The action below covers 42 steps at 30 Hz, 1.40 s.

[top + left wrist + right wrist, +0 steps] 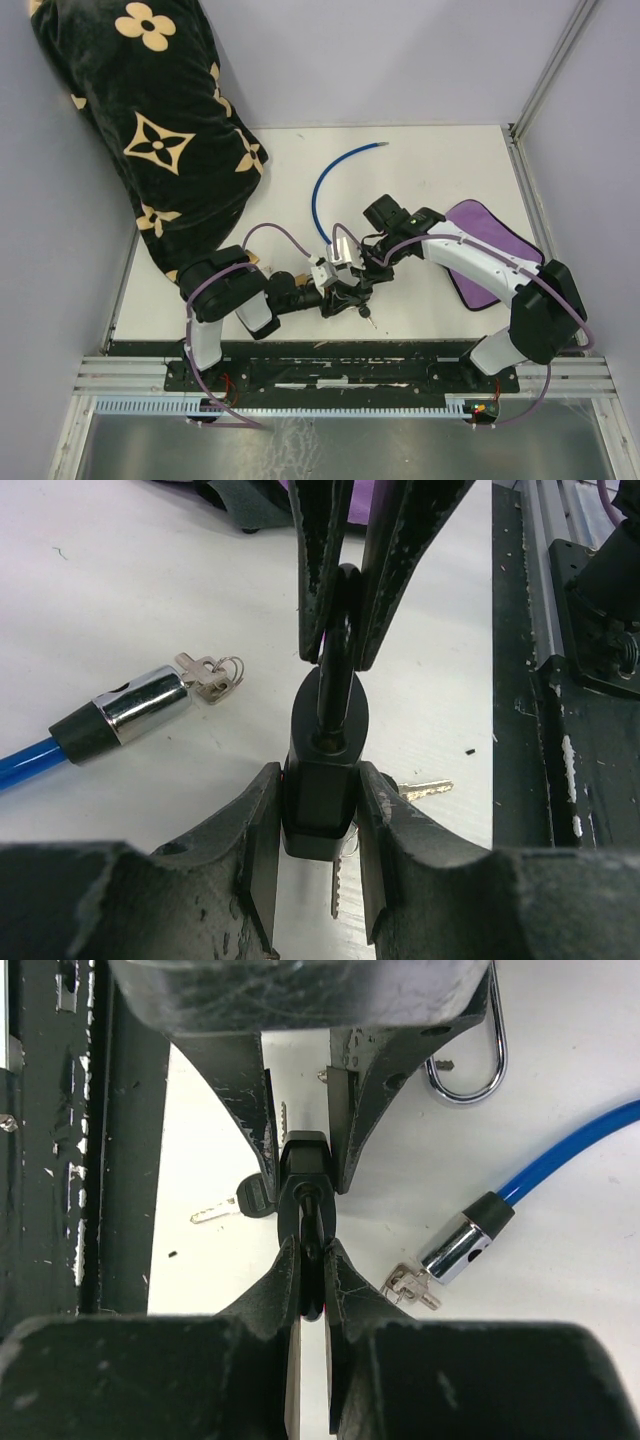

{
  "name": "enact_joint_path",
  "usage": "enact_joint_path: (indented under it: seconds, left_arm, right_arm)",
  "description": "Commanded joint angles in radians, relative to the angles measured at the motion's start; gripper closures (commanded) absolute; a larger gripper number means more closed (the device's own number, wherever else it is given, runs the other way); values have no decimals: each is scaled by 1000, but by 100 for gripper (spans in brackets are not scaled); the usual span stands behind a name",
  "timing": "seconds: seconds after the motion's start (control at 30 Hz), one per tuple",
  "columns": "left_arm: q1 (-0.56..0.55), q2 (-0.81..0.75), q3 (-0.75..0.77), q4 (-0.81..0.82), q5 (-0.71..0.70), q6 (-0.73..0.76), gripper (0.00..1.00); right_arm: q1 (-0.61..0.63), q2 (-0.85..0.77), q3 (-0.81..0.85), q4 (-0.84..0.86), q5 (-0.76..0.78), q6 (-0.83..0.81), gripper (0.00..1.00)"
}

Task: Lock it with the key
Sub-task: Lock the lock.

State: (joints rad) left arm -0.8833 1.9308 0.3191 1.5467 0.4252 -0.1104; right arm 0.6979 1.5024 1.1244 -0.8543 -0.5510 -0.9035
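A black padlock [322, 780] hangs above the table between both grippers. My left gripper [320, 792] is shut on its body. From the opposite side, my right gripper [312, 1260] is shut on the lock's thin black shackle [345, 630]. A toothed key blade [337, 880] hangs just under the lock body. A black-headed key [240, 1203] lies on the table beside it. The lock's keyhole is hidden. In the top view the two grippers meet at the padlock [350, 288], near the front middle of the table.
A blue cable lock with a chrome end [465, 1240] and small keys [410, 1285] lies close by. A silver shackle [470, 1070] lies beyond. A purple cloth [490, 250] is at right, black patterned fabric [150, 130] at left, and the metal frame [560, 730] along the front edge.
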Motion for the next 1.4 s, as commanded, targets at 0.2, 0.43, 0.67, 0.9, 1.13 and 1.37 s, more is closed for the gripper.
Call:
enact_joint_path:
  seconds: [0.2, 0.43, 0.67, 0.9, 1.13, 1.37]
  left_arm:
    - [24, 36, 5, 183, -45, 82, 97]
    - [65, 14, -21, 183, -3, 85, 97]
    - [117, -31, -54, 183, 33, 89, 97]
    - [153, -61, -77, 183, 47, 89, 97]
    - [203, -111, -101, 183, 73, 81, 97]
    - [228, -119, -106, 182, 100, 73, 97]
  right_arm:
    - [34, 104, -59, -137, 98, 13, 98]
    - [53, 130, -69, -111, 34, 53, 98]
    - [78, 167, -64, -49, 5, 123, 98]
    - [78, 131, -102, 46, 38, 194, 98]
    - [44, 64, -114, 31, 64, 176, 98]
    - [32, 85, -112, 27, 52, 172, 98]
